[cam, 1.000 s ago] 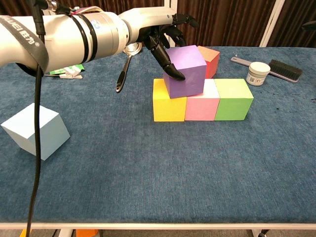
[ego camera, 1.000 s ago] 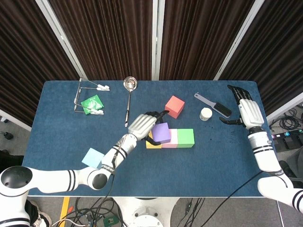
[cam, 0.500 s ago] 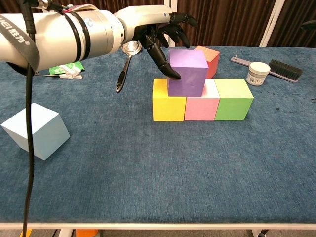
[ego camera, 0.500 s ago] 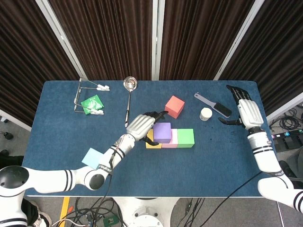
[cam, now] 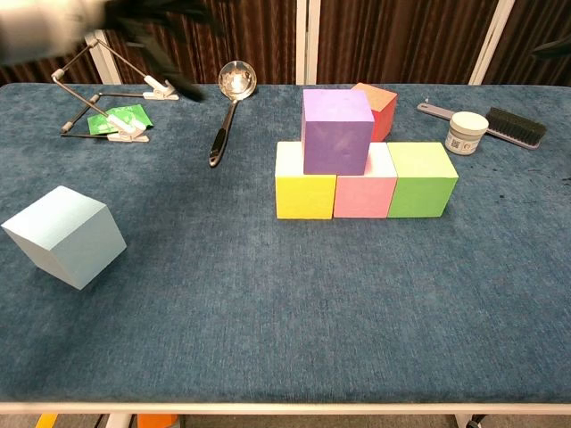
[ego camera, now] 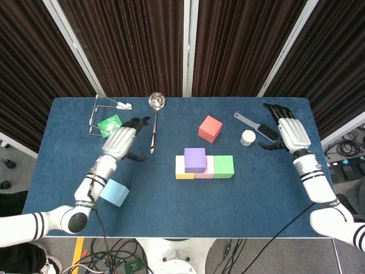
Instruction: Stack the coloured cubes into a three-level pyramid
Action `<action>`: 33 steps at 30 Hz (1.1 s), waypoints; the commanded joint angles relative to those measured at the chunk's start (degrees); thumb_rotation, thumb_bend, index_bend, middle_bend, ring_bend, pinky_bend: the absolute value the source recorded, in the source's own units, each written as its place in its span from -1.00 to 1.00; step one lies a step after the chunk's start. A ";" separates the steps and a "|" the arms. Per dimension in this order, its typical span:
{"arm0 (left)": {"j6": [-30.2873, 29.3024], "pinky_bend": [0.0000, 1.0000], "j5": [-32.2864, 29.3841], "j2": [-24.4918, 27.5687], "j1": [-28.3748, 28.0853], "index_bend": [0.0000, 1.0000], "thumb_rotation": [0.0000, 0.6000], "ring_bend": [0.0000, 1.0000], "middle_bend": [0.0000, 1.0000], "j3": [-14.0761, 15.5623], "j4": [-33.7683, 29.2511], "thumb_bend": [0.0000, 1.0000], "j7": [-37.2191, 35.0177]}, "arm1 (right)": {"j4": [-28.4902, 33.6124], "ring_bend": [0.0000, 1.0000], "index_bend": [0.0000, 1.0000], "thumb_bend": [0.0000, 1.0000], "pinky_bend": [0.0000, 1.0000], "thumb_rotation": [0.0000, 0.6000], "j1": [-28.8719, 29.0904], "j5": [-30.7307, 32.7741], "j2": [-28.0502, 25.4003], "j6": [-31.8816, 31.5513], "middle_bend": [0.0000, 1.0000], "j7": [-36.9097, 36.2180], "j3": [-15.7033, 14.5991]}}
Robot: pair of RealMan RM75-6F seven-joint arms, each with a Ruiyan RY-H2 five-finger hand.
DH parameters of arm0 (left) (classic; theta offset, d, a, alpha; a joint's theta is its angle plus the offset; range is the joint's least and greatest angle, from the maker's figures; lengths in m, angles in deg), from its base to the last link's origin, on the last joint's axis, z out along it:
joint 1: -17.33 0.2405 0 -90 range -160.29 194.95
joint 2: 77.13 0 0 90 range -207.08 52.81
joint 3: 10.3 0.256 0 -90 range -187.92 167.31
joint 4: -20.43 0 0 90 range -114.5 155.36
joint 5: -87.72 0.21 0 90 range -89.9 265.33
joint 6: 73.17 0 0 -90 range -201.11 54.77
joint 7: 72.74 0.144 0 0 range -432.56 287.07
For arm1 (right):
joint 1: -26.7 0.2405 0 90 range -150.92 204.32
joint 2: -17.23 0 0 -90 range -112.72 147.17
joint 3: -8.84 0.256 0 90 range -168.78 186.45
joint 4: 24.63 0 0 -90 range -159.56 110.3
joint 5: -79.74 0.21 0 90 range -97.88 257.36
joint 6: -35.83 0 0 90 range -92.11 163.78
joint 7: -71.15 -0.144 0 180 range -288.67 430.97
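Yellow [cam: 304,185], pink [cam: 366,185] and green [cam: 422,179] cubes stand in a row mid-table. A purple cube [ego camera: 195,160] [cam: 335,130] rests on top, across the yellow and pink ones. The red cube [ego camera: 210,128] [cam: 377,105] sits just behind the row. A light blue cube [ego camera: 114,192] [cam: 65,235] lies at the front left. My left hand [ego camera: 121,144] hovers left of the row with fingers spread and nothing in it; it shows as a blur at the top left of the chest view. Over the table's right edge my right hand [ego camera: 290,132] is open and empty.
A ladle [ego camera: 154,117] lies behind and left of the row. A wire stand [ego camera: 102,117] with a green packet [ego camera: 110,124] sits at the back left. A white jar [ego camera: 247,137] and a black brush [ego camera: 258,128] are at the back right.
My left hand let go of the purple cube, now square on the yellow and pink ones, and swung away to the left. The right hand shifted slightly leftward.
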 commanded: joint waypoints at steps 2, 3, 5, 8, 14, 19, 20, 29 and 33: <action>-8.28 -0.72 3.24 3.84 8.53 -0.89 1.00 -0.91 -0.69 3.89 1.03 -0.96 -4.06 | -4.86 -1.00 -1.00 -0.87 -1.00 1.00 6.62 -1.63 1.29 9.26 -0.82 4.37 -1.46; -9.46 -0.72 3.91 4.00 9.82 -0.89 1.00 -0.91 -0.69 4.44 1.58 -0.96 -4.76 | -5.95 -1.00 -1.00 -0.87 -1.00 1.00 7.95 -1.78 1.88 11.10 -0.83 4.99 -1.68; -11.36 -0.72 5.00 4.32 12.57 -0.89 1.00 -0.91 -0.69 5.56 2.58 -0.96 -6.67 | -8.82 -1.00 -1.00 -0.87 -1.00 1.00 11.02 -2.60 3.68 14.45 -0.84 6.91 -2.25; -12.69 -0.72 5.93 4.36 15.57 -0.89 1.00 -0.91 -0.69 6.47 4.42 -0.96 -9.42 | -13.52 -1.00 -1.00 -0.87 -1.00 1.00 15.22 -3.95 6.88 17.83 -0.86 11.52 -3.44; -12.49 -0.72 7.25 3.65 19.12 -0.89 1.00 -0.91 -0.69 6.84 8.85 -0.96 -14.36 | -21.66 -1.00 -1.00 -0.87 -1.00 1.00 22.40 -4.88 12.79 22.53 -0.86 20.02 -5.05; -12.50 -0.72 8.53 2.45 20.51 -0.89 1.00 -0.91 -0.69 5.92 12.11 -0.96 -16.91 | -28.29 -1.00 -1.00 -0.87 -1.00 1.00 26.52 -4.44 18.56 25.10 -0.87 23.03 -5.59; -12.87 -0.72 8.92 2.12 20.71 -0.89 1.00 -0.91 -0.69 5.73 12.73 -0.96 -17.08 | -29.60 -1.00 -1.00 -0.87 -1.00 1.00 27.13 -4.71 19.63 25.30 -0.87 23.46 -5.83; -15.28 -0.72 11.75 -0.12 22.86 -0.89 1.00 -0.91 -0.69 4.48 15.93 -0.96 -18.45 | -41.26 -1.00 -1.00 -0.86 -1.00 1.00 30.92 -7.52 29.40 26.61 -0.91 21.57 -7.52; -14.90 -0.72 11.83 -0.34 23.41 -0.89 1.00 -0.91 -0.69 3.94 16.00 -0.96 -18.54 | -44.91 -1.00 -1.00 -0.81 -1.00 1.00 31.63 -9.62 31.57 26.18 -0.77 18.21 -8.24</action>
